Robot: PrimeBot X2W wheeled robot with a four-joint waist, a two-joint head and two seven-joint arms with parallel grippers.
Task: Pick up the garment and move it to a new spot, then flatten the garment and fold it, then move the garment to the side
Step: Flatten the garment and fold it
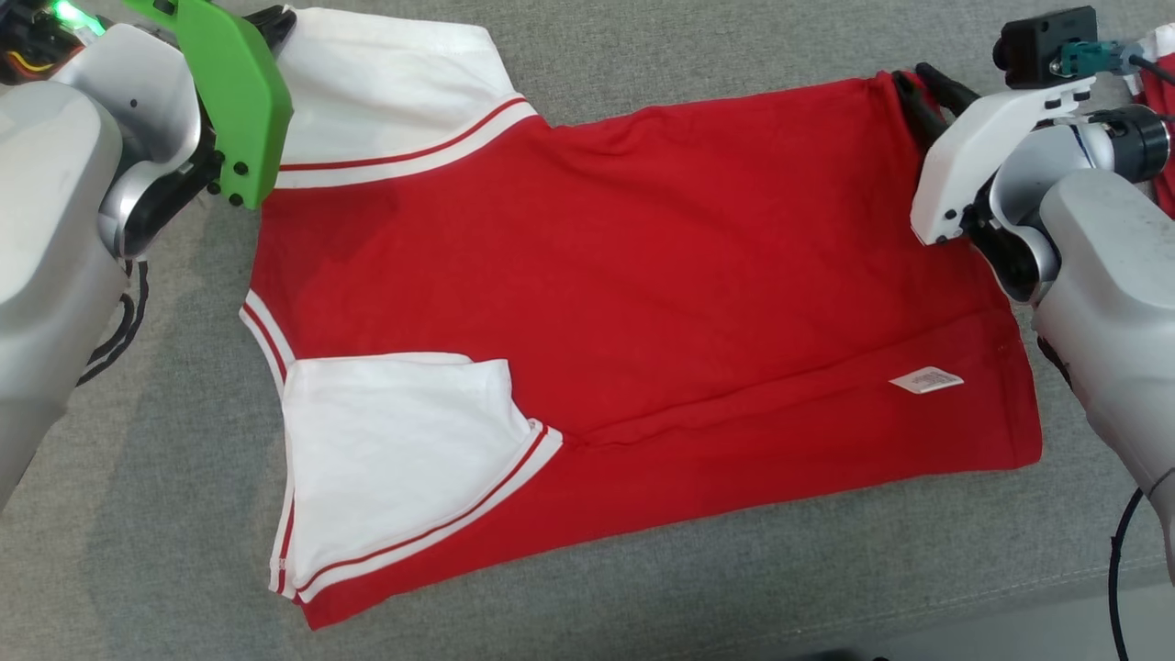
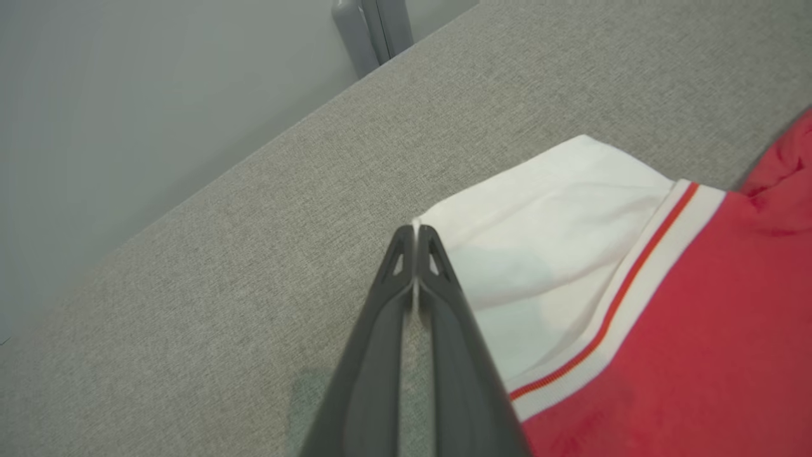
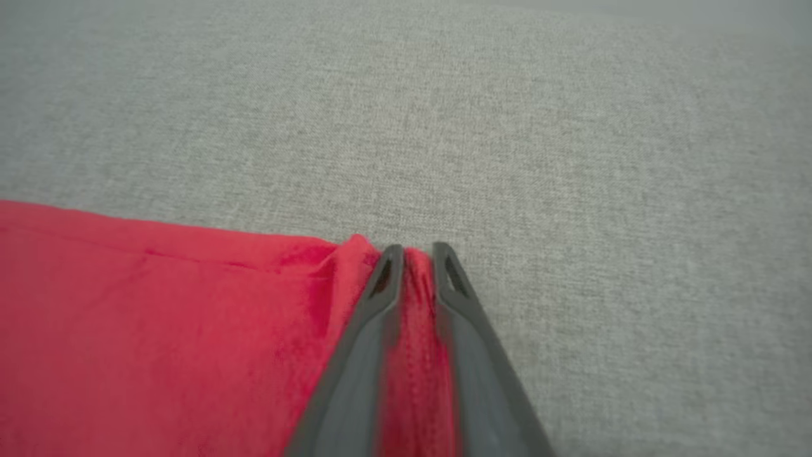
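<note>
Head view: shirt (image 1: 643,275) lies flat, grey surface (image 1: 698,588) free near and far (I see). Left pincer (image 2: 415,236) clamps the white sleeve (image 2: 558,209), and right pincer (image 3: 417,252) pinches the far right hem (image 3: 304,254).

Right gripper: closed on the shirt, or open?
Shut on the shirt: right wrist view shows red fabric bunched between the right gripper's fingers at a corner.

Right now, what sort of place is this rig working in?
Probably an indoor lab or test cell for cloth folding: wide grey fabric-covered bench, bare pale wall past its edge, one red and white shirt spread on it.
</note>
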